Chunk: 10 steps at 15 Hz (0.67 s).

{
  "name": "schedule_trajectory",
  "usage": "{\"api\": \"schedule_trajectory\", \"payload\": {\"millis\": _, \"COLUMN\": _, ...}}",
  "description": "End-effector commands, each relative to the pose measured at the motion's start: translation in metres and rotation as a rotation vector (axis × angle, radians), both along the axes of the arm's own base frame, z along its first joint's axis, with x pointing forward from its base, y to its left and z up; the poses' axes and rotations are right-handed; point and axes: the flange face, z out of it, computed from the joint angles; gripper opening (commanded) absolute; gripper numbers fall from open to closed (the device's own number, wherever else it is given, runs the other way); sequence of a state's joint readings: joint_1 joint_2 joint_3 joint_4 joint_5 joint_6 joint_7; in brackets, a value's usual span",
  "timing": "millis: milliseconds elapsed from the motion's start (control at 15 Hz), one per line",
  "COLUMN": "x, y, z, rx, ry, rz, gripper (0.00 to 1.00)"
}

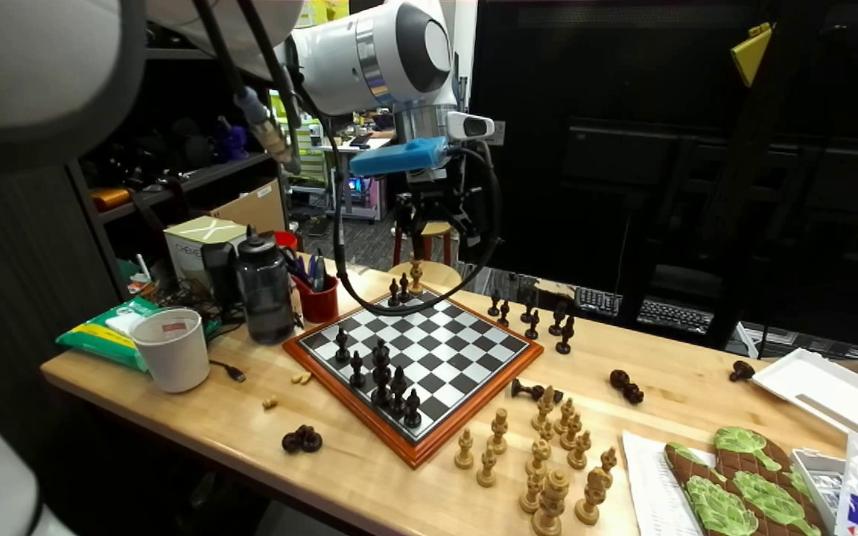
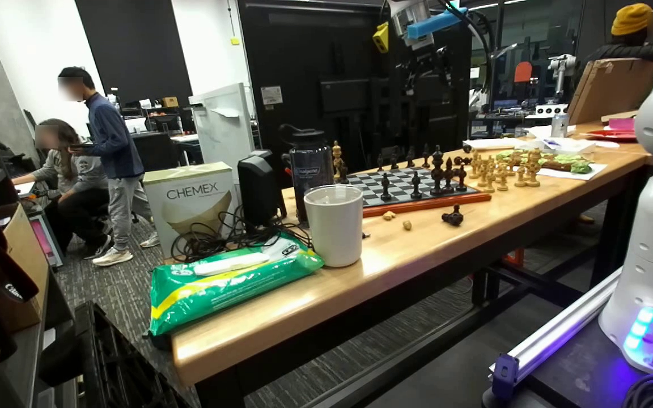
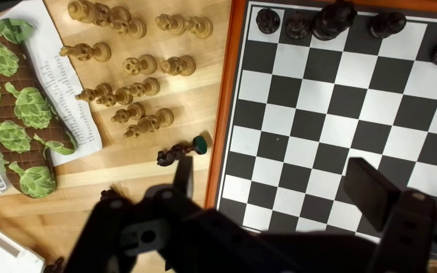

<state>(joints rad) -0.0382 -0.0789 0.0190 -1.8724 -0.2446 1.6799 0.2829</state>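
My gripper (image 3: 273, 167) is open, with nothing between its fingers, and hangs well above the table in both exterior views. Below it lies the wooden-edged chessboard (image 3: 290, 151), partly hidden by the jaws in the wrist view. Several dark pieces stand along the board's near edge, among them a tall dark piece (image 1: 381, 365). At the far corner are two dark pawns and a light piece (image 1: 416, 275). Upright light wooden pieces (image 1: 498, 432) cluster beside the board. A dark piece (image 3: 199, 145) lies on its side near the frame, green base showing. More dark pieces (image 1: 533, 324) stand beyond.
A white mug (image 2: 335, 226), a dark bottle (image 1: 264, 290) and a red pen cup (image 1: 319, 299) stand by the board. Artichoke-print mitts (image 1: 749, 476) lie on paper near a white tray (image 1: 839, 402). Another toppled dark piece (image 1: 302, 439) lies near the table edge. A cable loops below the wrist.
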Motion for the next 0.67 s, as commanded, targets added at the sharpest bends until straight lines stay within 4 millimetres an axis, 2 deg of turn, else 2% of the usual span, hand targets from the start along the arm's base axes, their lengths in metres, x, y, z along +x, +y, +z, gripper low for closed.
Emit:
{"api": "schedule_trajectory", "payload": {"millis": 0, "x": 0.002, "y": 0.010, "z": 0.001, "rx": 0.089, "ry": 0.032, "rz": 0.173, "gripper": 1.00}}
{"api": "schedule_trajectory", "payload": {"millis": 333, "x": 0.002, "y": 0.024, "z": -0.002, "rx": 0.136, "ry": 0.141, "rz": 0.424, "gripper": 1.00}}
{"api": "schedule_trajectory", "payload": {"millis": 400, "x": 0.001, "y": 0.020, "z": -0.006, "rx": 0.124, "ry": 0.097, "rz": 0.346, "gripper": 1.00}}
{"api": "schedule_trajectory", "payload": {"millis": 600, "x": 0.002, "y": 0.023, "z": -0.007, "rx": 0.133, "ry": 0.128, "rz": 0.402, "gripper": 1.00}}
